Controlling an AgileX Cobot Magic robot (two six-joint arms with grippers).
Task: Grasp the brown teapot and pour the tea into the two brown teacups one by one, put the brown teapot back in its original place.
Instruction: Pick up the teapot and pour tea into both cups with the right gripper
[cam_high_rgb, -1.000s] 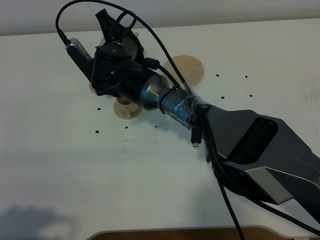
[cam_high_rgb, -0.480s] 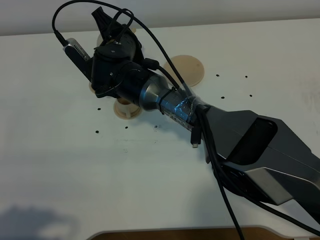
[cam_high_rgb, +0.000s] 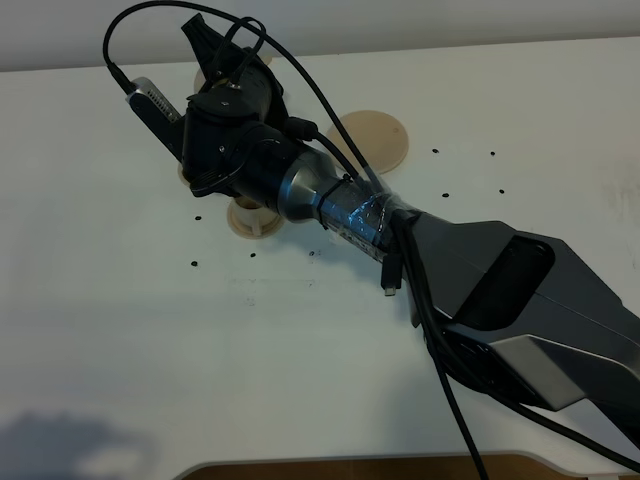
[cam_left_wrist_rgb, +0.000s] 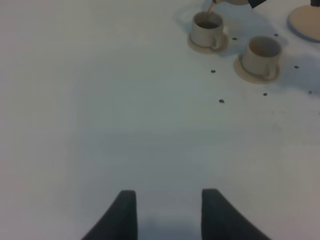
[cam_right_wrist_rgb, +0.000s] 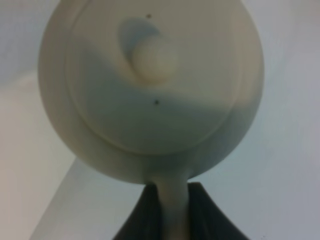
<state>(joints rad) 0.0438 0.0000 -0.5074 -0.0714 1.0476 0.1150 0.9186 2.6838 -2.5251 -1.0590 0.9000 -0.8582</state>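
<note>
The brown teapot (cam_right_wrist_rgb: 150, 100) fills the right wrist view, lid and knob facing the camera. My right gripper (cam_right_wrist_rgb: 170, 202) is shut on its loop handle. From above, the right gripper (cam_high_rgb: 225, 65) hovers at the far left of the table and its wrist hides most of the teapot. In the left wrist view a thin stream of tea (cam_left_wrist_rgb: 212, 6) falls into the farther teacup (cam_left_wrist_rgb: 206, 30), which holds dark liquid. The nearer teacup (cam_left_wrist_rgb: 261, 56) stands beside it, also seen as a teacup (cam_high_rgb: 250, 218) under the arm. My left gripper (cam_left_wrist_rgb: 167, 215) is open over bare table.
A flat round tan saucer (cam_high_rgb: 372, 138) lies to the right of the cups, partly under the right arm. Small black dots mark the white table (cam_high_rgb: 300, 350). Cables loop above the right wrist.
The right gripper with the teapot has shifted slightly toward the far left. The cups and the saucer have stayed put.
</note>
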